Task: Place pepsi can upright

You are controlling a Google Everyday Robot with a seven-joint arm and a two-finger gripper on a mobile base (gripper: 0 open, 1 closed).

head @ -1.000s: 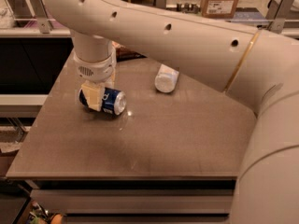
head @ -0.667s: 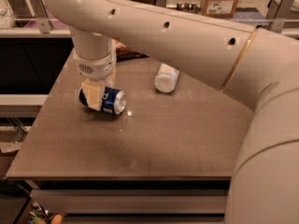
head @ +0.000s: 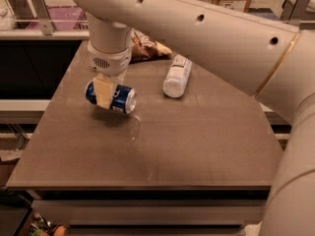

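Jaws clamp one pepsi can (head: 121, 98), one bottle (head: 177, 75) lies on the table

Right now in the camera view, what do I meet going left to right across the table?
gripper at the table's left, closed on the sideways pepsi can → water bottle lying on its side

The gripper (head: 105, 94) grips the pepsi can (head: 123, 98) over the left of the table (head: 197, 146). A bottle (head: 176, 76) lies to its right, and a bag (head: 147, 49) lies behind.
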